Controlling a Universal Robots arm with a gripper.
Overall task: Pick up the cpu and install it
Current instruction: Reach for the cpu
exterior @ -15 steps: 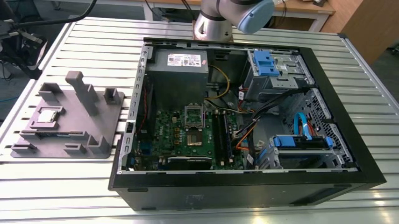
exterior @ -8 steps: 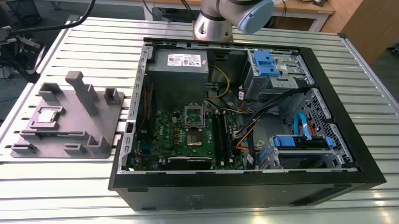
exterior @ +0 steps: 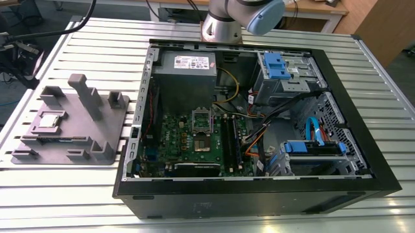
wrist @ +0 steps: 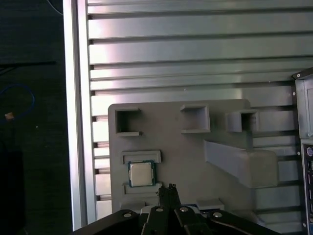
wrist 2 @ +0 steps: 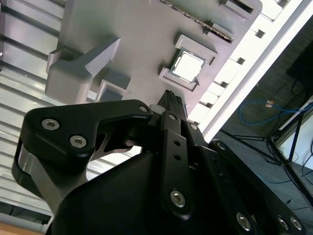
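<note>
The cpu [exterior: 50,120] is a small square chip with a pale metal lid. It lies flat in a recess of the grey holder plate [exterior: 110,121] at the exterior view's left, beside the computer case. Both wrist views look down on the cpu [wrist 2: 188,66] [wrist: 141,174] from well above. My gripper [wrist 2: 171,98] [wrist: 167,192] hangs above the holder plate [wrist: 195,147] a little to one side of the chip. Its black fingers are pressed together with nothing between them. The motherboard's socket [exterior: 202,127] lies inside the case with its frame raised.
The open black computer case [exterior: 363,145] holds the power supply [exterior: 184,65], cables and blue drive brackets. Upright grey posts [exterior: 84,94] rise from the holder plate. A narrow memory stick [exterior: 55,141] stands in a slot on the plate. The slatted metal table [exterior: 65,194] ends near the plate.
</note>
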